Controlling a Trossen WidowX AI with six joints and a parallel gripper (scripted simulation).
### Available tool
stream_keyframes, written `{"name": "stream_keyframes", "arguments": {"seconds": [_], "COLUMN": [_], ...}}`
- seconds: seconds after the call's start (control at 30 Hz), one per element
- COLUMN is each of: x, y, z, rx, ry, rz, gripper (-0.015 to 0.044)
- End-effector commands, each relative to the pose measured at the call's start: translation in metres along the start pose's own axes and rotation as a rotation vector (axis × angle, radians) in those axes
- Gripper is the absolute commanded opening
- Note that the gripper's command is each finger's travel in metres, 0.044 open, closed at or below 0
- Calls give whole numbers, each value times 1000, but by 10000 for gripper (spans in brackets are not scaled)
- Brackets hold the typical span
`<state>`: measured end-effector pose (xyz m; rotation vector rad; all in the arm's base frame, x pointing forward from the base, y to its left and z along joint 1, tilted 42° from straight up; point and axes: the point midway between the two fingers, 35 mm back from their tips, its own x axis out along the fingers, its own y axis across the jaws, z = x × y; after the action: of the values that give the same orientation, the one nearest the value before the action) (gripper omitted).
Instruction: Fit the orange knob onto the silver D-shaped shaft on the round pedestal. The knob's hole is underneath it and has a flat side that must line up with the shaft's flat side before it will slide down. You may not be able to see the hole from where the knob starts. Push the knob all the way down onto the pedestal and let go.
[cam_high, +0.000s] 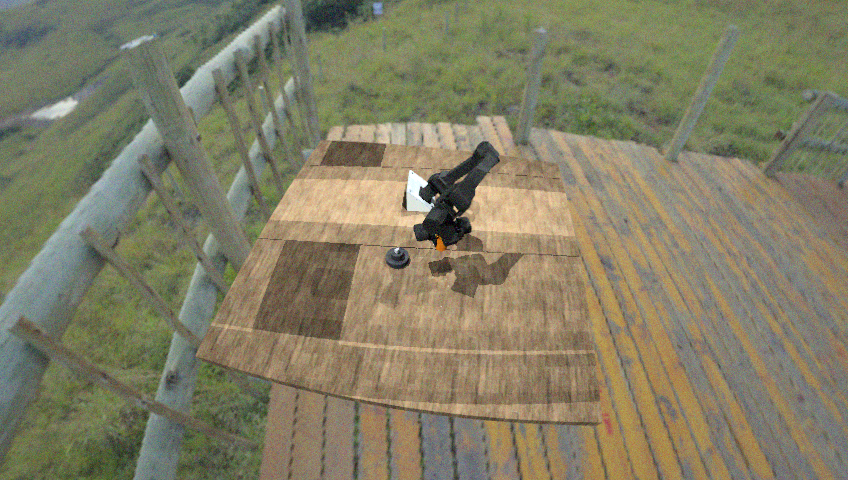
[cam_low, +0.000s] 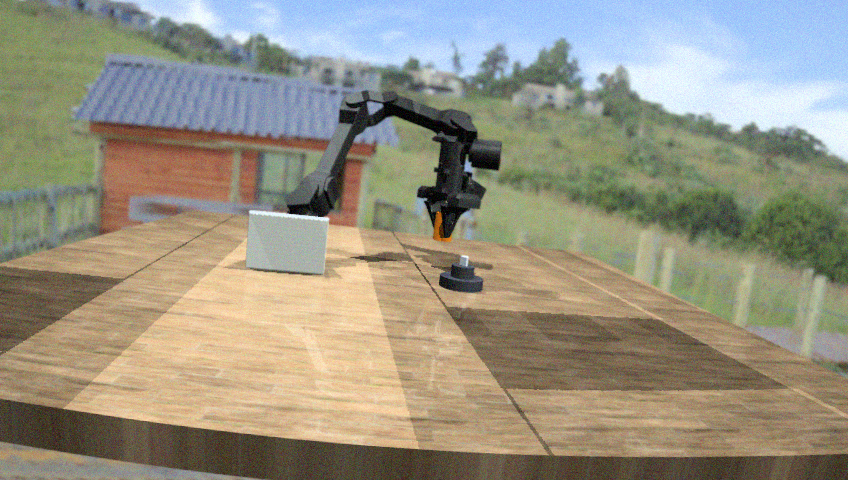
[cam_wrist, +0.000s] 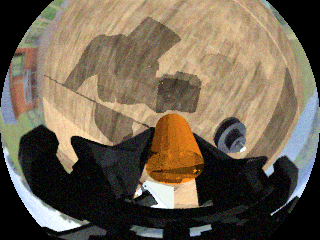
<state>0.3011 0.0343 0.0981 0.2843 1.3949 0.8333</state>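
My gripper (cam_high: 440, 241) (cam_low: 442, 231) (cam_wrist: 172, 133) is shut on the orange knob (cam_high: 440, 244) (cam_low: 438, 224) (cam_wrist: 175, 131) and holds it upright above the table. The knob's underside and hole are hidden. The dark round pedestal (cam_high: 396, 261) (cam_low: 461, 284) (cam_wrist: 227, 134) stands on the table, left of the knob in the top view and to its right in the wrist view. The silver shaft (cam_high: 396, 250) (cam_low: 464, 260) (cam_wrist: 242, 148) sticks up from its middle, bare. The shaft's flat side is too small to make out.
A white slanted panel (cam_high: 416, 201) (cam_low: 286, 243) (cam_wrist: 164, 193) stands near the arm's base, behind the pedestal in the top view. Dark shadows of the arm and darker patches lie across the wooden table (cam_high: 476, 380) (cam_low: 267, 368).
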Motion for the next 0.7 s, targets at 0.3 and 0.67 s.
{"name": "stream_keyframes", "arguments": {"seconds": [0.3, 0.67], "x": [-70, -77], "y": [3, 7], "z": [-6, -8], "rx": [12, 16], "ry": [-10, -7], "rz": [1, -88], "gripper": [0, 0]}}
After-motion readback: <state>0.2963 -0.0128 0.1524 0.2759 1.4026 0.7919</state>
